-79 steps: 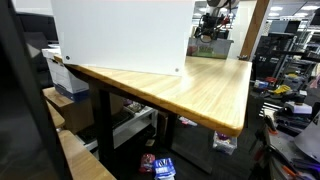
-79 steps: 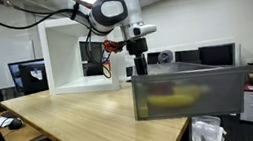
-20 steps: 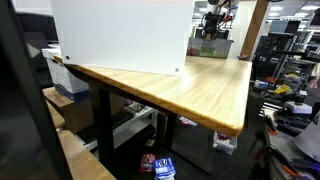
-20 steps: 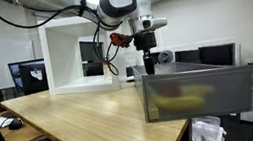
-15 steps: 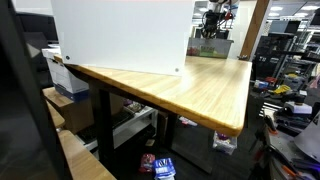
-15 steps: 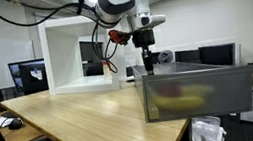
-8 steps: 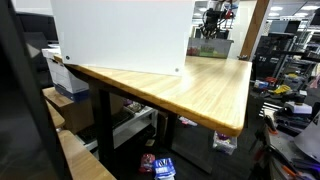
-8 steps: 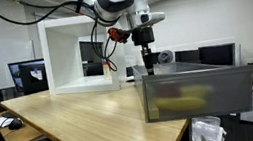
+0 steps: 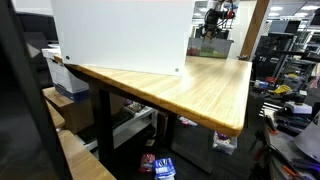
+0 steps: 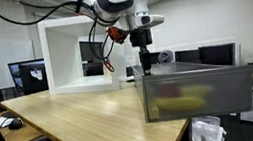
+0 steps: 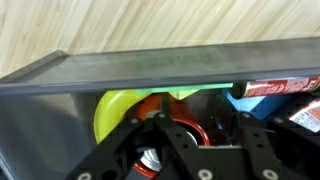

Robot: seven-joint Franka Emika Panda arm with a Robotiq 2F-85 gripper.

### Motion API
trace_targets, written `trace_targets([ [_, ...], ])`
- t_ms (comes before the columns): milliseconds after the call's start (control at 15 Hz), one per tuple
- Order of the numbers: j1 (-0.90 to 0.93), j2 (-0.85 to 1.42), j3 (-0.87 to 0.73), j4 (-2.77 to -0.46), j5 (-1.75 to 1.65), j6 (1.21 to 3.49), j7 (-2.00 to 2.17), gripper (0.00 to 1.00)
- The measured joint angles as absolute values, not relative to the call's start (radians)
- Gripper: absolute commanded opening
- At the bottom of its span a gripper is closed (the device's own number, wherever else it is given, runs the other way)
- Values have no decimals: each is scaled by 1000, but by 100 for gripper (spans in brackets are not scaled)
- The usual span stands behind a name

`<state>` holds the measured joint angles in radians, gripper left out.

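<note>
Gripper over an open bin. The gripper [image 10: 147,65] is shown pointing straight down, hanging just above the open top of the grey bin [image 10: 211,93], near the end of the bin that faces the white box [image 10: 68,54]. The bin stands at one end of the wooden surface [image 10: 73,119] and the box at the far side, the two being apart.

In the wrist view the bin's near rim [image 11: 150,65] is seen running across the picture. The bin's long axis therefore lies crosswise to the camera, and the planks of the surface appear beyond it.

The contents lie directly below the gripper, inside the bin walls:
- **Yellow-green dish** [image 11: 112,112]: it is offset to one side of the fingers.
- **Orange-red round object** [image 11: 178,112]: it is placed almost in line between the fingers, partly over the dish, and is the thing nearest to them.
- **Red-labelled item** [image 11: 280,88]: it rests against the opposite end.

Through the translucent wall the dish is made out only as a yellow blur [image 10: 177,101] in an exterior view.

The fingers are about half open, though the linkages fill the bottom of the wrist view and the tips are not resolved. No contact with the contents can be confirmed. Only one arm is present.
</note>
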<state>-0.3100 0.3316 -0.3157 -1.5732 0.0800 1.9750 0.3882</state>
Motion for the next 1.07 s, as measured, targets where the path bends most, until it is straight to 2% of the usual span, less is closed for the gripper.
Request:
trace_targets([
  [267,-311,330,-312,-1571,80,1959,337,98],
  [1067,-339,337,-305,-1530,87,1897,223,100],
])
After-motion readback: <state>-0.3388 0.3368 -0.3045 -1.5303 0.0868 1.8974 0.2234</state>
